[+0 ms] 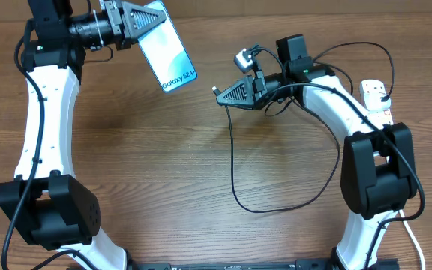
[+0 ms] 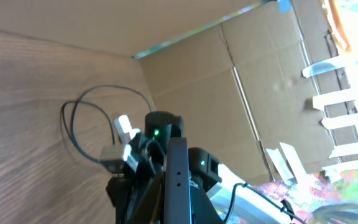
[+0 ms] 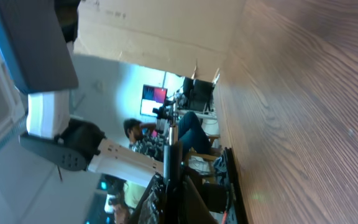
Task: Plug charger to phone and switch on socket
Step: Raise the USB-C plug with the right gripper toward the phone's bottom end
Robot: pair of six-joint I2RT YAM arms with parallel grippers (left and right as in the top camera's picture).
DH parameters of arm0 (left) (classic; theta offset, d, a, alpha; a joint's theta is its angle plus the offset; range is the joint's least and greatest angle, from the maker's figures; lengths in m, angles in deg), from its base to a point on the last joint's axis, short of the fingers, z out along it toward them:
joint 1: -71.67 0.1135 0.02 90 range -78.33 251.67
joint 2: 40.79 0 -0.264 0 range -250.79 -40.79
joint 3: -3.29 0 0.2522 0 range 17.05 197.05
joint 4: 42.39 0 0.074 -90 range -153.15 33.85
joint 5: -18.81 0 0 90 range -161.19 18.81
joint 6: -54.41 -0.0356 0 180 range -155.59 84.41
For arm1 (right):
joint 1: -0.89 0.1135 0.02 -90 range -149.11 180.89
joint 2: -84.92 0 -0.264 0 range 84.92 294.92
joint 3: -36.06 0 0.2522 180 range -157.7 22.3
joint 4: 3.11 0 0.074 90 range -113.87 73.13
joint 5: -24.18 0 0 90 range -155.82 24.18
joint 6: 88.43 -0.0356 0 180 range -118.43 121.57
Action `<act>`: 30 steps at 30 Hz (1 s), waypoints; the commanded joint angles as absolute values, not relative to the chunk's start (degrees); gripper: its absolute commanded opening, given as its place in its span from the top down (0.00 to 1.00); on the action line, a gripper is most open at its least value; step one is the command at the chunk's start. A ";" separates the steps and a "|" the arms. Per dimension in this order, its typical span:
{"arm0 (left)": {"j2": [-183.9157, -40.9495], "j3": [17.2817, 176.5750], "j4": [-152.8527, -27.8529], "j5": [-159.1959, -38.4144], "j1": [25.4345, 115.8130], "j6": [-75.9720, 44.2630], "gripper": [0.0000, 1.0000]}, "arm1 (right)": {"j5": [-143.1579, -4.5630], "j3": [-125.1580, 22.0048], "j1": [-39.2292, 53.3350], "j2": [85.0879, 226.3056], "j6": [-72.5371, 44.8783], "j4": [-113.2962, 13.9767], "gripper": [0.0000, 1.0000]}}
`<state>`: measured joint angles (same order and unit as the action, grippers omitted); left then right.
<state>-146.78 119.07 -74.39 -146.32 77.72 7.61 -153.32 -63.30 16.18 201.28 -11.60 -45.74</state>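
- Right now your left gripper (image 1: 147, 24) is clamped shut on one short end of the phone (image 1: 167, 54). It holds the phone at the back of the table, just left of the middle (image 1: 163, 165), apparently lifted, with the lit screen facing the overhead camera.
- The phone's long axis runs diagonally away from that gripper toward the table's middle. Its free short end, beside the "Galaxy S24+" lettering, points toward your right arm.
- Your right gripper (image 1: 222, 93) is closed on the charger (image 1: 232, 157) just behind the connector tip (image 1: 216, 91). The tip pokes out leftward, toward the phone.
- The relation to watch is that the tip sits just right of the phone's free end and a little lower in the overhead view, near it but not touching.
- The right arm is the nearer one to close that gap. To my eye the tip and the phone's axis are not quite in line, so expect to correct the angle before you push in.
- No view shows the port on the phone's edge, so I cannot tell how well the tip is aimed at it.
- The charger's cable drops from the right gripper, loops slackly across the table and climbs back under the right arm. Nothing lies between the tip and the phone.
- The power strip (image 1: 376, 94) lies at the far right, partly hidden behind the right arm and well apart from both grippers. I cannot tell whether the plug is seated in it, or how its switch is set.
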 commanded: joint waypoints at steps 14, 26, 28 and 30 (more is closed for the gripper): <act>-146.43 119.42 -65.62 -137.16 76.36 14.45 0.96 | -155.73 -64.57 16.64 201.30 -30.92 -17.32 0.96; -150.65 119.40 -67.48 -137.05 75.84 9.40 0.95 | -155.75 -64.18 16.64 201.32 -33.87 -9.65 0.96; -152.31 119.40 -67.13 -137.45 75.81 9.38 0.96 | -155.75 -64.16 16.64 201.32 -32.69 -9.76 0.96; -154.19 119.40 -65.71 -138.43 75.81 9.40 0.95 | -155.75 -64.11 16.64 201.32 -31.07 -10.02 0.96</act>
